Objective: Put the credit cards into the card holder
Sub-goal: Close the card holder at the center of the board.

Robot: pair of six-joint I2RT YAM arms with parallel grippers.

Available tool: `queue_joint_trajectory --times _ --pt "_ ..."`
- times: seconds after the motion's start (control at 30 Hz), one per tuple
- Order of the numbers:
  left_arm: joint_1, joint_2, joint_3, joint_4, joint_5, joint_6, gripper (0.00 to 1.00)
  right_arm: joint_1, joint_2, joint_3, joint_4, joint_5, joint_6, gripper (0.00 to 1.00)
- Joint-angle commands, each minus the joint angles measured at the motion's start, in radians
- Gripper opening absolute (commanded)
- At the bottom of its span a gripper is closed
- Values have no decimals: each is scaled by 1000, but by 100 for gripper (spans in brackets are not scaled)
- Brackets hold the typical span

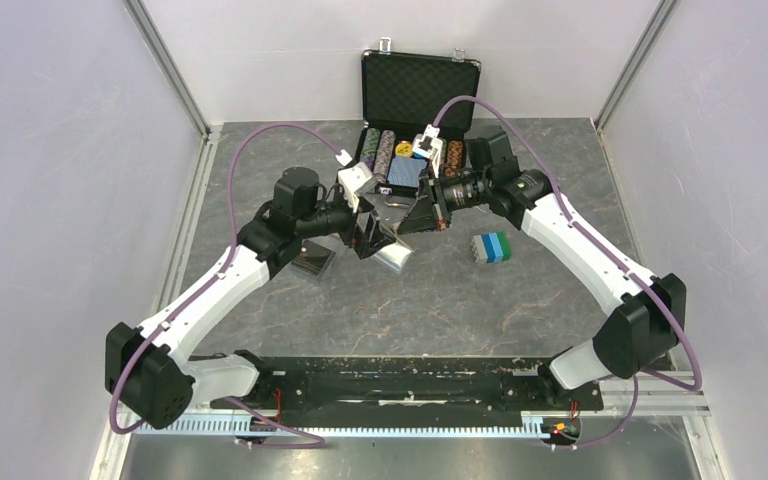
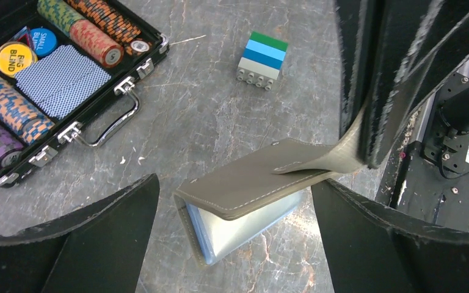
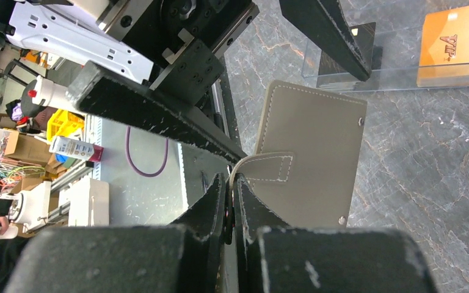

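The card holder (image 3: 311,152) hangs above the grey marbled table (image 2: 220,91), near the middle of the workspace and just in front of the open poker chip case (image 2: 98,102). From the left wrist we see it partly open: the bottom cover hangs clear of the table, the khaki top cover is raised along one edge, and pale blue lining shows in the gap between them. Its strap tab (image 3: 269,166) curves up and away from the top cover.

The right gripper (image 3: 232,183) is pressed together on that tab, with the strip of khaki material pinched between its two black fingers. We see this grip from both wrist views.

The left gripper (image 2: 233,183) is spread wide and holds nothing. Its fingers (image 2: 85,244) stand on either side of the card holder, and we see a bare strip of table between each finger and the wallet.

The credit cards sit in a clear tray (image 3: 397,73) just beyond the card holder in the right wrist view. The orange card (image 3: 452,41) lies at one end, with VIP lettering on its face. The black card (image 3: 328,66) lies at the other end, partly hidden behind a left finger.

A stack of green, blue and grey blocks (image 2: 262,58) stands on the table, apart from the wallet.
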Motion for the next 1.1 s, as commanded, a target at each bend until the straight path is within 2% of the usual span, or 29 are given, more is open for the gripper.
queue_joint_trajectory --times 0.0,0.1,0.17,0.4,0.47,0.5,0.6,0.73,0.87,0.97,1.07 --pt "-23 7 44 88 30 -11 100 -4 16 52 8 -38 -2 0" --pt "-34 13 41 86 26 -11 100 -4 20 54 6 -38 -2 0" --pt "-39 21 42 81 27 -24 95 -4 22 54 5 -34 -1 0" --pt "-40 87 93 -15 53 -89 50 -6 25 71 4 -14 8 0" --pt "-40 85 93 -15 53 -100 31 -13 23 70 6 5 8 1" --pt "-39 81 93 -14 48 -108 23 -19 20 68 6 16 9 4" --pt "-39 64 98 -23 25 -124 3 -44 5 60 -8 79 6 24" --pt "-40 29 100 -46 8 -175 2 -82 -41 28 -25 136 -20 50" --pt "-38 1 90 -36 36 -223 2 -92 -84 -22 -24 123 -59 70" --pt "-39 -20 81 -6 78 -272 2 -92 -100 -59 -22 61 -83 75" --pt "-36 -34 68 58 134 -345 2 -90 -106 -89 14 -4 -77 75"
